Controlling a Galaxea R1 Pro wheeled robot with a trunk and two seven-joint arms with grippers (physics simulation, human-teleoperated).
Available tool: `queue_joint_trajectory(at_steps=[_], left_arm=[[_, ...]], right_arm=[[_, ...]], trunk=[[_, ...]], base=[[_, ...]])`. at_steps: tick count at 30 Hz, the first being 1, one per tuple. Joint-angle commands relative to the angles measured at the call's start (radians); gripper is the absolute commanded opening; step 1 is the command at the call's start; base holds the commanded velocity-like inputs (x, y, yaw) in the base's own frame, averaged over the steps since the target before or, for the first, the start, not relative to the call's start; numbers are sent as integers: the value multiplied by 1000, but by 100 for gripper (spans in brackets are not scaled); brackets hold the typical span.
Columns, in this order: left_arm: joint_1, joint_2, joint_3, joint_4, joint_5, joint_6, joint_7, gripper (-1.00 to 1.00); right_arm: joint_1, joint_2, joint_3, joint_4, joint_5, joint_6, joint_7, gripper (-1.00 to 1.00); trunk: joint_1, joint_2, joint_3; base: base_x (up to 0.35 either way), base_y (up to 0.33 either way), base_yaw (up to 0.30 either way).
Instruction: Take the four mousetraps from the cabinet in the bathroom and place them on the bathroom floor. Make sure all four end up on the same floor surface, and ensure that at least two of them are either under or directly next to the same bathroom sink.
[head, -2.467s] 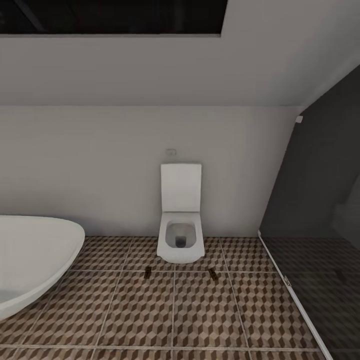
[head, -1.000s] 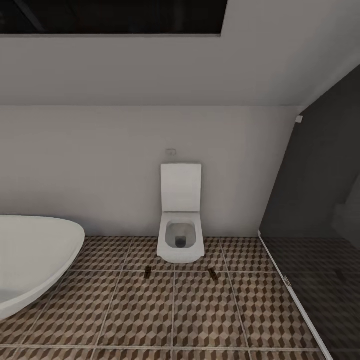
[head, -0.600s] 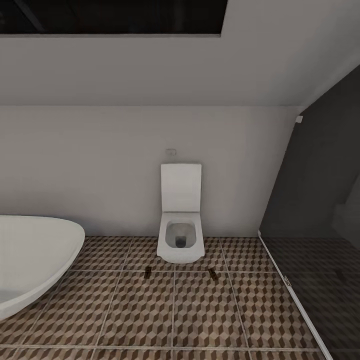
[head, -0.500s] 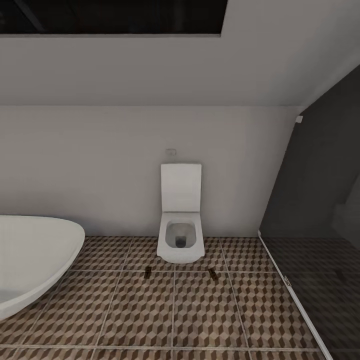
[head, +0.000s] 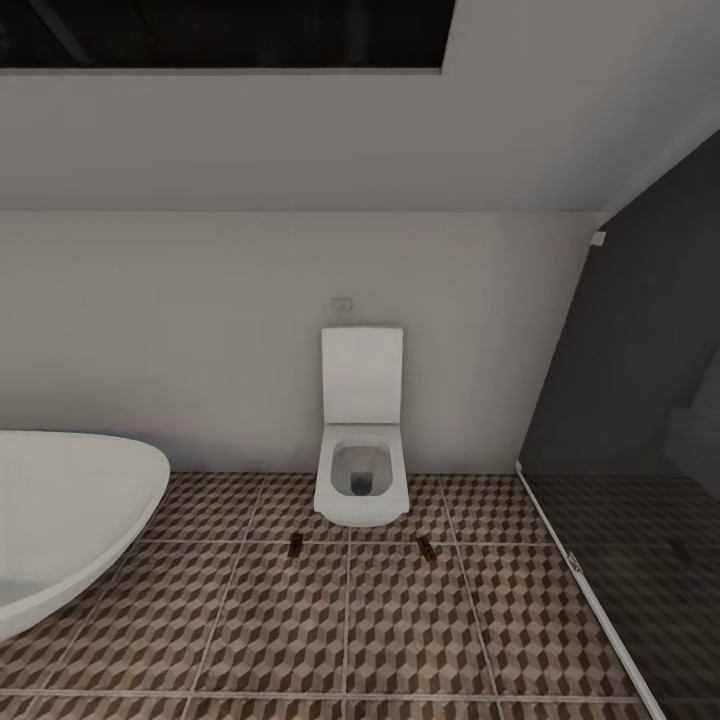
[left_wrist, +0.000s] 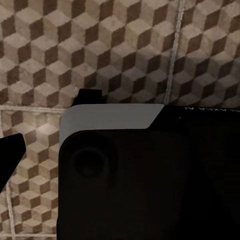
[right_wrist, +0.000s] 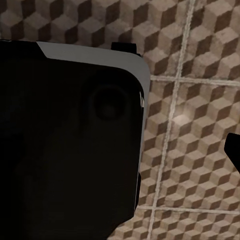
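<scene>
Two mousetraps lie flat on the bathroom floor, just in front of the white toilet against the far wall: the left mousetrap and the right mousetrap, one near each front corner of the bowl, well apart from each other. A white bathtub curves in at the left (a dark glass partition stands at the right). Both wrist cameras look down at cube-patterned tiles past dark robot housing; whether the grippers are spread or pressed together, I cannot tell.
</scene>
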Motion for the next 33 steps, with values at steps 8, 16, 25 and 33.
queue_joint_trajectory(at_steps=[8, 16, 25, 33], left_arm=[[1, -1, -8, 0, 12, 2, -1, 100], [1, -1, -8, 0, 12, 2, -2, 100], [1, 0, -8, 0, 12, 1, -2, 100], [1, 0, -8, 0, 12, 1, -2, 100]], right_arm=[[-1, -1, -8, 3, 7, -6, 2, 100], [-1, 0, -8, 3, 9, -7, 2, 100], [-1, 0, -8, 3, 8, -4, 2, 100], [-1, 0, -8, 3, 6, -3, 2, 100]], trunk=[[0, -1, -1], [0, -1, -1], [0, -1, 6], [0, -1, 18]], base=[[0, 0, 0], [0, 0, 0], [0, 0, 0], [0, 0, 0]])
